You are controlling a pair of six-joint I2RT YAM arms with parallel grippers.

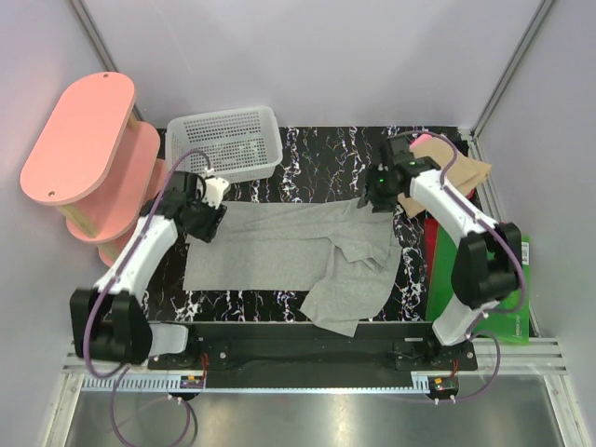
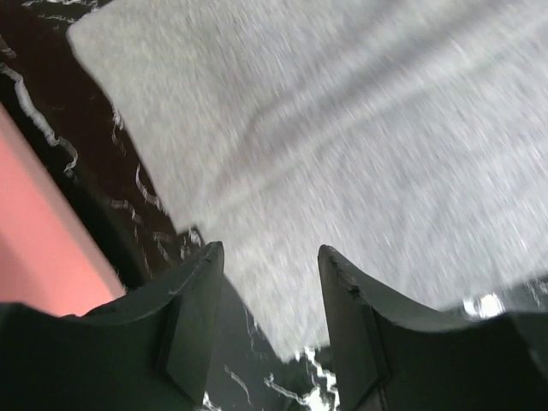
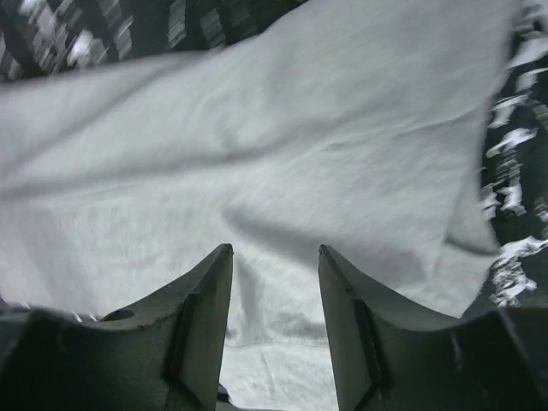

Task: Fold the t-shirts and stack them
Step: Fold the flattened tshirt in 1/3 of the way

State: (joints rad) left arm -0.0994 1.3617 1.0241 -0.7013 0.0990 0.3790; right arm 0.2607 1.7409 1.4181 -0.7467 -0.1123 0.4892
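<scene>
A large light grey t-shirt (image 1: 279,247) lies spread across the black marbled table, its right part rumpled and folded over toward the front. My left gripper (image 1: 207,223) hovers at the shirt's left edge. In the left wrist view that gripper (image 2: 270,257) is open above a corner of the grey cloth (image 2: 342,128), with nothing pinched. My right gripper (image 1: 377,200) is over the shirt's back right part. The right wrist view shows it (image 3: 274,257) open with grey cloth (image 3: 274,145) below and nothing between the fingers. A tan folded t-shirt (image 1: 470,172) lies at the back right, pink cloth (image 1: 421,138) peeking out beside it.
A white mesh basket (image 1: 223,140) stands at the back left of the table. A pink three-tier shelf (image 1: 84,149) stands left of the table. A flat green board (image 1: 517,279) with a red sheet (image 1: 433,270) beside it lies along the right edge.
</scene>
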